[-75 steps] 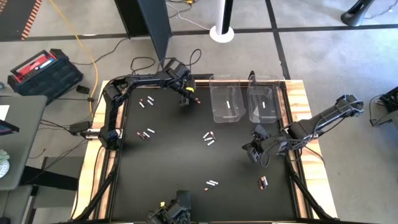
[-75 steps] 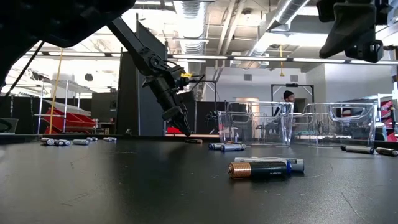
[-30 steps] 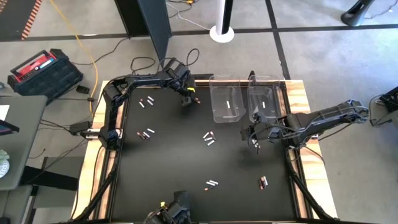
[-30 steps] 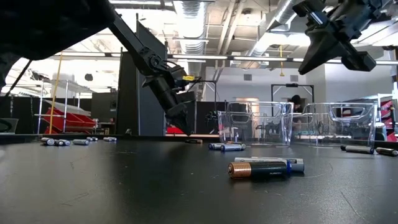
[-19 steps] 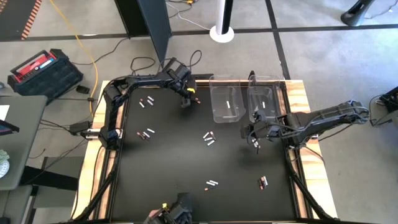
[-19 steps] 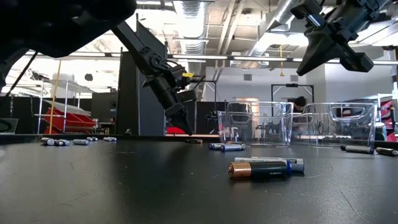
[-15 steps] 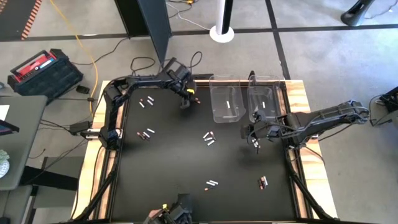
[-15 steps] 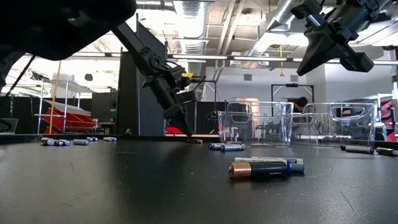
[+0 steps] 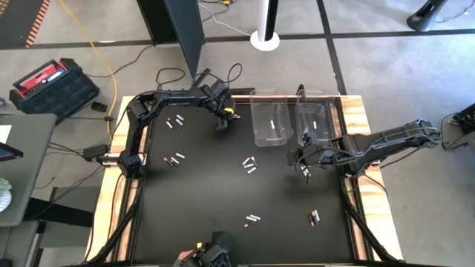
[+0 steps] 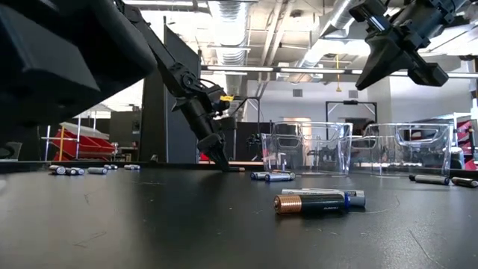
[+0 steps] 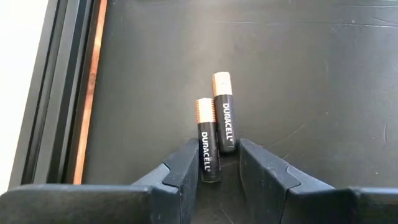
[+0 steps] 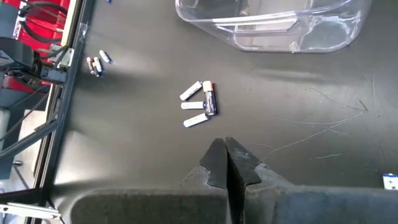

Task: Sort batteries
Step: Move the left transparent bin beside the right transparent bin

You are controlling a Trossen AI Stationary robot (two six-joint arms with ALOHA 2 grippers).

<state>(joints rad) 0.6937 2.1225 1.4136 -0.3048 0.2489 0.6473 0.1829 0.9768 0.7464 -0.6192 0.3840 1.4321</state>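
Two dark copper-capped cells point(image 11: 214, 124) lie touching side by side near the middle of the counter's far edge, and the left gripper point(image 11: 219, 163) is down on them with its fingers part-spread, one cell lying between the tips and the other overlapping the gap beside it; whether either cell is actually pinched I cannot tell; the same gripper shows in the low view as a dark tip point(image 10: 218, 158) touching the counter, near the left bin point(image 9: 270, 124). The right gripper point(image 12: 226, 163) hangs in the air, fingers pressed together and holding nothing, above the counter in front of the right bin point(image 9: 315, 122); each bin already holds a white cell. More batteries lie scattered: a cluster mid-counter point(image 9: 249, 165), pairs along the left side point(image 9: 174, 159), and others near the front edge point(image 9: 253, 219). The risk, as I judge it, sits with the left gripper; the two cells are so close that closing may catch both, or squeeze one against the other so that it rolls or pops out; a grip near a cell's end could let it tilt and drop on the way to a bin; and since both cells look alike, a slip would only cost time, whereas a cell flicked to the edge rail would be harder to reach.
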